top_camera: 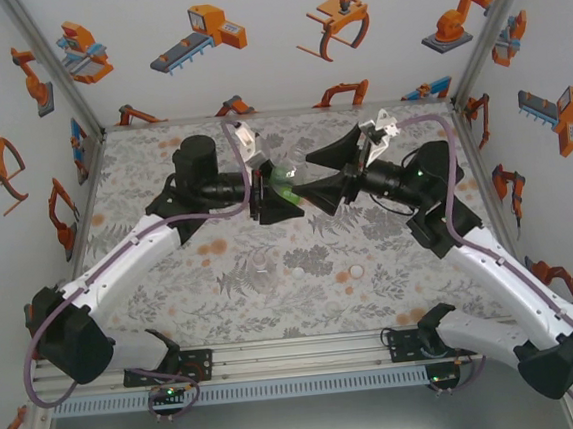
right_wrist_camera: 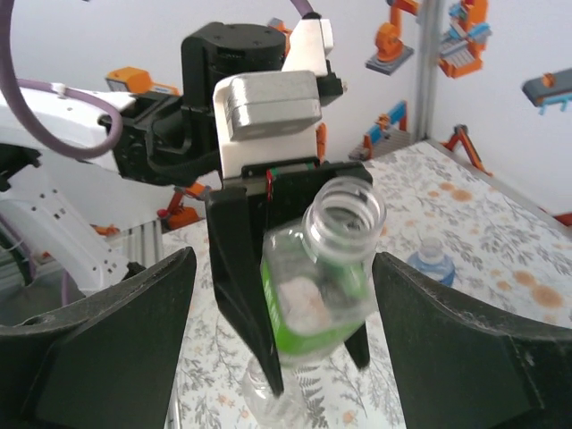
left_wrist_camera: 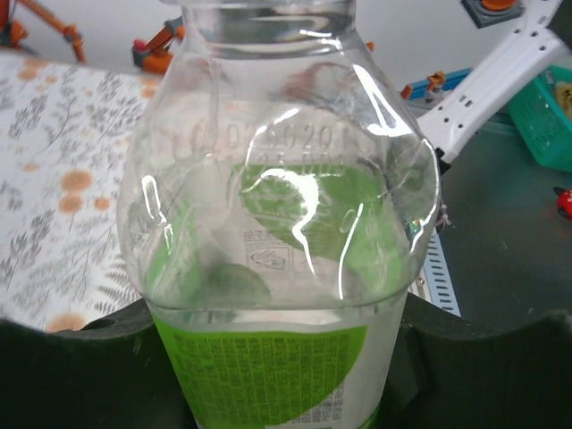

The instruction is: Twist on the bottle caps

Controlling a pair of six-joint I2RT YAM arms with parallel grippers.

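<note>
**Inspector:** Top external view first. What does the left gripper (top_camera: 276, 188) have?

**Onlooker:** It is clamped on the green-labelled bottle (top_camera: 283, 178), held above the far half of the table (top_camera: 172, 285). The bottle's mouth is open and uncapped.

**Inspector:** And the right gripper (top_camera: 321, 174)?

**Onlooker:** Its jaws are spread wide, one on either side of the bottle's neck. It grips nothing; the right wrist view shows a gap on both sides.

**Inspector:** Any legible marking?

**Onlooker:** In the left wrist view a row of raised digits runs across the shoulder, too faint to read with certainty. The green label (left_wrist_camera: 259, 375) carries fine print, too small to make out.

**Inspector:** Where are the caps?

**Onlooker:** One white cap (top_camera: 297, 272) lies on the table just beside the plain clear bottle (top_camera: 264, 274). A second white cap (top_camera: 356, 272) lies further right, apart from it.
</note>
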